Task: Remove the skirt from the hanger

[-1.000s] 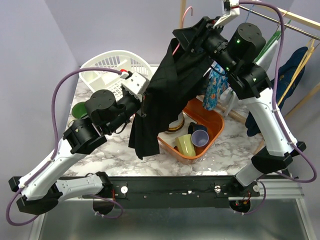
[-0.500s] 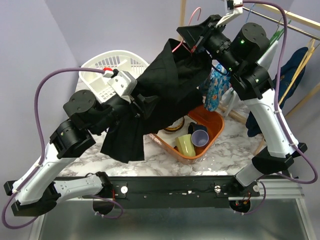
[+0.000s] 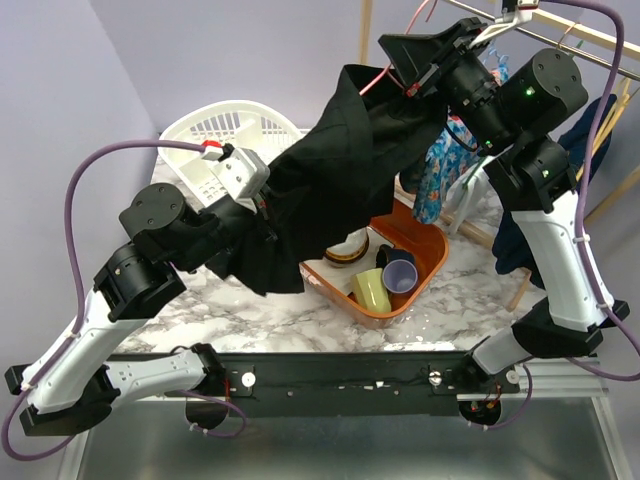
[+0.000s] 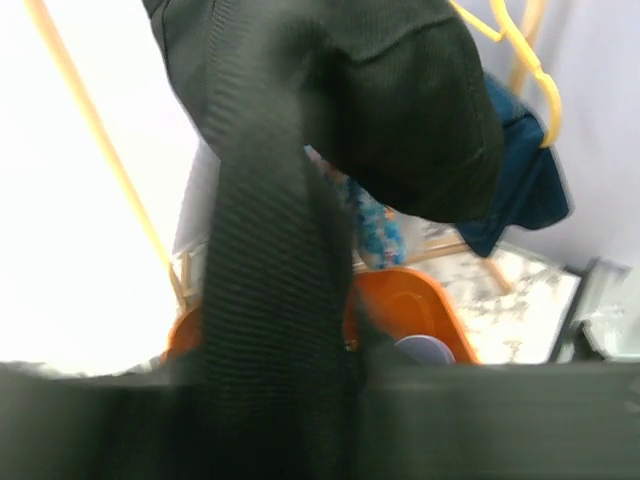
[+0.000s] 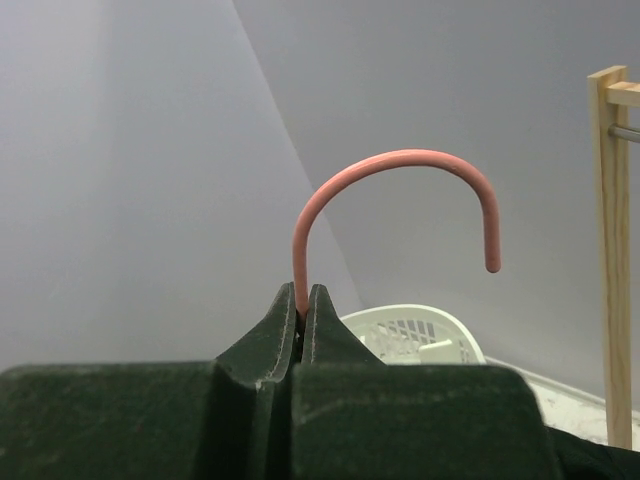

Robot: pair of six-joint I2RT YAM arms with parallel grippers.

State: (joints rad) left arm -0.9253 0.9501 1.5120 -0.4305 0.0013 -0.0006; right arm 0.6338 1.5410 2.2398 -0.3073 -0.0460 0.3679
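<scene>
The black skirt [image 3: 340, 170] stretches slantwise over the table, from the pink hanger [image 3: 421, 14] at the upper right down to the lower left. My right gripper [image 3: 418, 62] is high up, shut on the stem of the hanger's hook. In the right wrist view the fingertips [image 5: 303, 300] pinch the pink wire under the curved hook [image 5: 400, 160]. My left gripper [image 3: 262, 215] is buried in the skirt's lower part and shut on the cloth. In the left wrist view the black fabric [image 4: 270, 250] runs into the blurred jaws and fills the middle of the picture.
A white laundry basket [image 3: 225, 135] stands at the back left. An orange tub [image 3: 420, 250] under the skirt holds a yellow-green cup [image 3: 370, 290] and a purple cup [image 3: 398, 272]. A wooden clothes rack [image 3: 600, 40] at the right carries a dark blue garment [image 3: 585, 150] and a patterned one [image 3: 440, 185].
The right gripper has lifted the hanger up and to the right. The left gripper has moved up a little and holds the skirt's lower part, which now stretches between the two arms.
</scene>
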